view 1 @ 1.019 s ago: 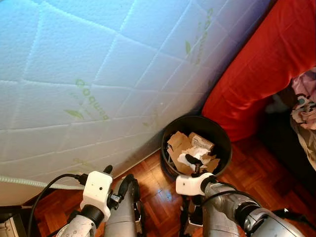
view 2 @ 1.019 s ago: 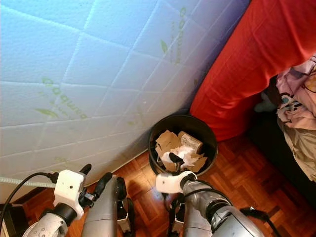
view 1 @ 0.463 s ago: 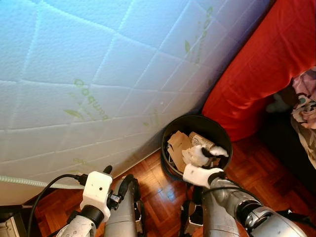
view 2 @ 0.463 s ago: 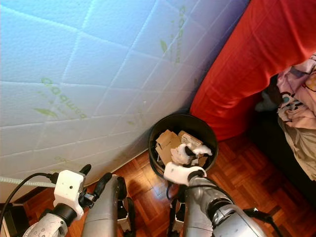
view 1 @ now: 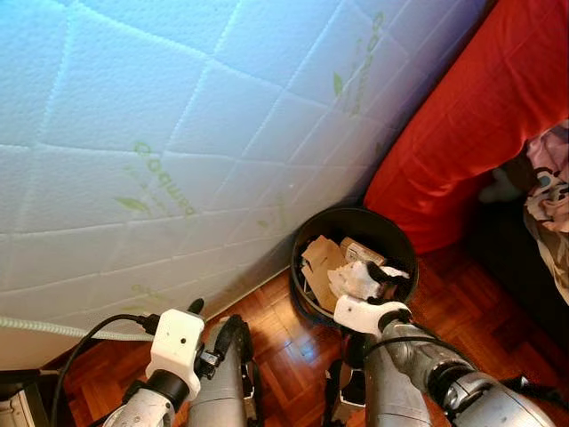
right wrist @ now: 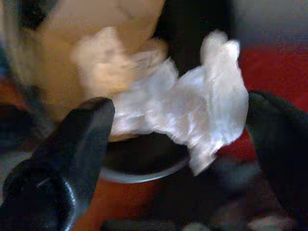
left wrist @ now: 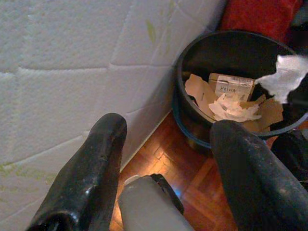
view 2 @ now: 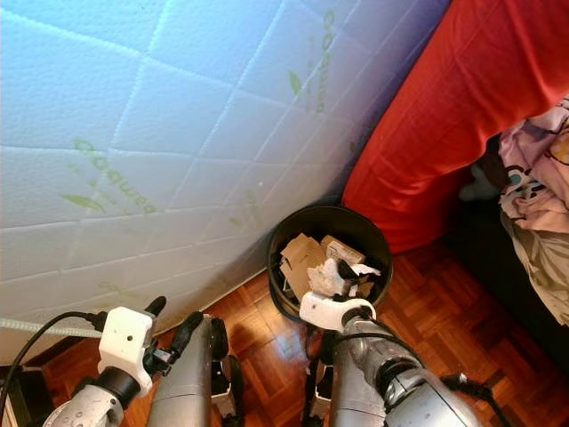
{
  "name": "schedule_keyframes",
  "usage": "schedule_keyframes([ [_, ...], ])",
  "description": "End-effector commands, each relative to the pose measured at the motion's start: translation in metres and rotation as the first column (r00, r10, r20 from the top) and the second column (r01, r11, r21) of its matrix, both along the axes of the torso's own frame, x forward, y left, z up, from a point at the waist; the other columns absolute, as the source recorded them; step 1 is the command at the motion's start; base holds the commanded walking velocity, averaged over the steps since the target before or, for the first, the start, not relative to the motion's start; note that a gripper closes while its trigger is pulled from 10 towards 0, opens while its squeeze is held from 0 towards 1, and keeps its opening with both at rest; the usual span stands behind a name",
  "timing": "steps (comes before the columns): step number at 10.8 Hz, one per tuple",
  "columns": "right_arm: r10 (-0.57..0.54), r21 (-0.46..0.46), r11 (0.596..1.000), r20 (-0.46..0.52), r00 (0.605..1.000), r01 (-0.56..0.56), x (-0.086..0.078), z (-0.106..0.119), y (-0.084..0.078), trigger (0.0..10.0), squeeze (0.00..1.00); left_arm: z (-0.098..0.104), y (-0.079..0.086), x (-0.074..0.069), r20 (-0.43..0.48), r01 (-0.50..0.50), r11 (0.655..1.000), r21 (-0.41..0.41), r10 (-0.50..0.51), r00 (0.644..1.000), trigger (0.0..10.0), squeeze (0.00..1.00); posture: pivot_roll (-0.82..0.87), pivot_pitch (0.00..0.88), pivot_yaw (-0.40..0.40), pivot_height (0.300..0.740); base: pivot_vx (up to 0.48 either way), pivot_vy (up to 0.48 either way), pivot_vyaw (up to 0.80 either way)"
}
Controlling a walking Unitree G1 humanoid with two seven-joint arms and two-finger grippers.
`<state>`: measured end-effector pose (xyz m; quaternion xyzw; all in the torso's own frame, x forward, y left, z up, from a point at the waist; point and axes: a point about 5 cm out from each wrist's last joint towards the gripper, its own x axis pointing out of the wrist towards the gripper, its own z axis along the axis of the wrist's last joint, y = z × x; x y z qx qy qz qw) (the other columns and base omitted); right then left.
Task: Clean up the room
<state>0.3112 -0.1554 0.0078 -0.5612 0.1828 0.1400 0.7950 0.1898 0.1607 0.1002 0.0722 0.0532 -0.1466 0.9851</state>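
Over black bin (view 1: 307, 253), right gripper (view 1: 382, 277) with tissue (view 1: 354, 280)

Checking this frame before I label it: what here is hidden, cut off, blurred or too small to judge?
- Bin bottom: hidden under cardboard and paper, eye views.
- Whether the right end effector still pinches the white tissue: blurred right wrist view.
- Box print: too small, left wrist view.
- Clothes pile: cut off by the eye view's right edge.
- Left end effector: open, idle.
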Motion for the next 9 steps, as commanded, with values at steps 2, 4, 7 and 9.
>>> schedule_keyframes([
  [2, -0.003, 0.015, 1.000, 0.000, 1.000, 0.003, -0.006, -0.006, 0.002, 10.0, 0.00, -0.004, 0.000, -0.006, -0.027, 0.001, 1.000, 0.013, -0.001, 1.000, 10.0, 0.00, 0.29, 0.393, 0.013, 0.610, 0.000, 0.000, 0.00],
  [4, 0.116, -0.088, 0.991, 0.168, 0.979, -0.102, 0.008, 0.013, 0.011, 10.0, 0.00, -0.005, 0.001, -0.006, -0.029, -0.001, 1.000, 0.015, 0.001, 1.000, 10.0, 0.00, 0.29, 0.392, 0.009, 0.610, 0.000, 0.000, 0.00],
  [7, -0.047, 0.009, 0.999, -0.082, 0.995, 0.048, -0.010, -0.012, -0.003, 10.0, 0.00, -0.004, 0.000, -0.006, -0.029, -0.002, 1.000, 0.011, 0.002, 1.000, 10.0, 0.00, 0.28, 0.397, 0.005, 0.610, 0.000, 0.000, 0.00],
  [9, 0.037, -0.044, 0.998, -0.065, 0.997, -0.040, -0.012, -0.013, 0.003, 10.0, 0.00, -0.005, 0.000, -0.006, -0.029, -0.004, 1.000, 0.011, 0.004, 1.000, 10.0, 0.00, 0.29, 0.400, 0.005, 0.610, 0.000, 0.000, 0.00],
])
